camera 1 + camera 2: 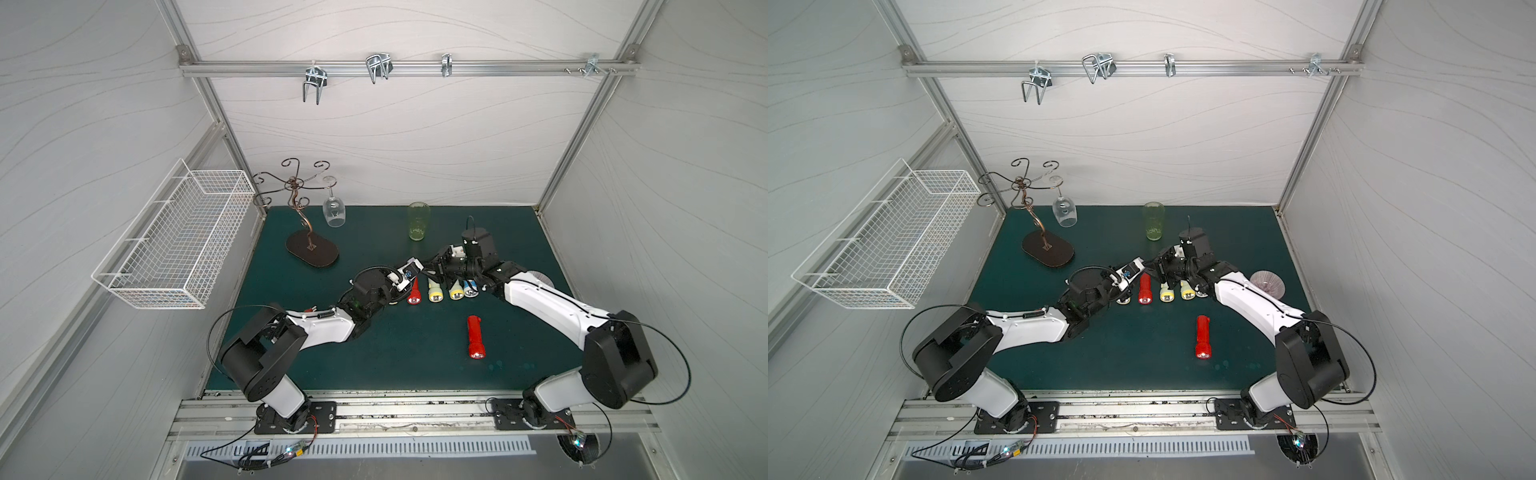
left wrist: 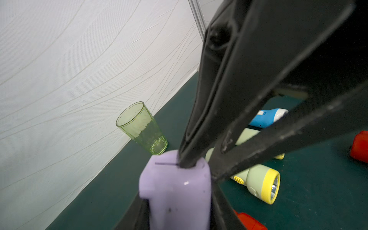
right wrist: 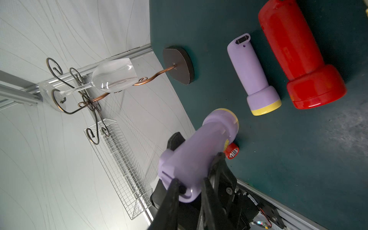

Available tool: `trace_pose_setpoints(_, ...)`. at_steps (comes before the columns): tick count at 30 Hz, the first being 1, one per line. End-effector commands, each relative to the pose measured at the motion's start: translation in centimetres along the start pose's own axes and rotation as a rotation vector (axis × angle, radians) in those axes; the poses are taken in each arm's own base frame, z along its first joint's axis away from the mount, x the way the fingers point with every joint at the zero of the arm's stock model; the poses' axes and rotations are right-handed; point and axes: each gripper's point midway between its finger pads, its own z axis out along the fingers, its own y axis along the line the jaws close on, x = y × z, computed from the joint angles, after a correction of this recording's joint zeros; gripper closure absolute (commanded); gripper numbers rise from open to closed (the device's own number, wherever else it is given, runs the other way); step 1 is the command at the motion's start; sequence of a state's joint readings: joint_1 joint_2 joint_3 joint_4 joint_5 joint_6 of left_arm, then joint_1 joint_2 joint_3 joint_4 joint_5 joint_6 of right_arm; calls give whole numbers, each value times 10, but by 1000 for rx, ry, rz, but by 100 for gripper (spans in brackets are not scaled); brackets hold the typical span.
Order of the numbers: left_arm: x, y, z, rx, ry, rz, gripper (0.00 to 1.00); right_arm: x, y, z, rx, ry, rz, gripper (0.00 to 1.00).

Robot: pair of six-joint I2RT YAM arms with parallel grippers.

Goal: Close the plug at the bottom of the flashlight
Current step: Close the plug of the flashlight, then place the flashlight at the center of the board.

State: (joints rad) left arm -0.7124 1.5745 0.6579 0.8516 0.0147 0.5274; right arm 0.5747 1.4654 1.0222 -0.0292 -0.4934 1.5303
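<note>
Flashlight (image 3: 199, 151) seemingly within left gripper (image 3: 190, 180)

Stereo pair high overhead, looking down at whole table (image 1: 415, 357), wrist cameras very close, both sharing lilac flashlight (image 2: 175, 191).

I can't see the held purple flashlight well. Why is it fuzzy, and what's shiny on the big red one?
Right wrist view: the held purple flashlight is too close to the lens, so it's out of focus; the big red flashlight shows glare on its plastic. Left wrist view: the black fingers blur too.
</note>
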Motion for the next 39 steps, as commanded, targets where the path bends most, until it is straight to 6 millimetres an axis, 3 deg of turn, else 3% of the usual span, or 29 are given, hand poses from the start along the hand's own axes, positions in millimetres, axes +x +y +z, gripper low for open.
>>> trace_pose_setpoints(1, -67, 7, -4, -13, -229, 18, 100, 3, -13, 8, 27, 1, 17, 81)
trace_pose_setpoints(8, -67, 10, -5, -24, -227, 9, 100, -1, -9, 1, 9, -27, 9, 93)
trace_pose_setpoints(18, -58, 16, -10, -67, -183, -1, 100, -15, -13, -27, -20, -94, 2, 92)
trace_pose_setpoints(25, -46, 41, -13, -164, -47, -104, 100, -31, -15, -48, -41, -162, -57, 92)
trace_pose_setpoints(32, -43, 57, -25, -201, 112, -264, 100, -49, -1, -62, -30, -230, -284, 89)
trace_pose_setpoints(39, -10, 71, -50, -333, 309, -437, 100, -55, 14, -68, 58, -231, -628, 72)
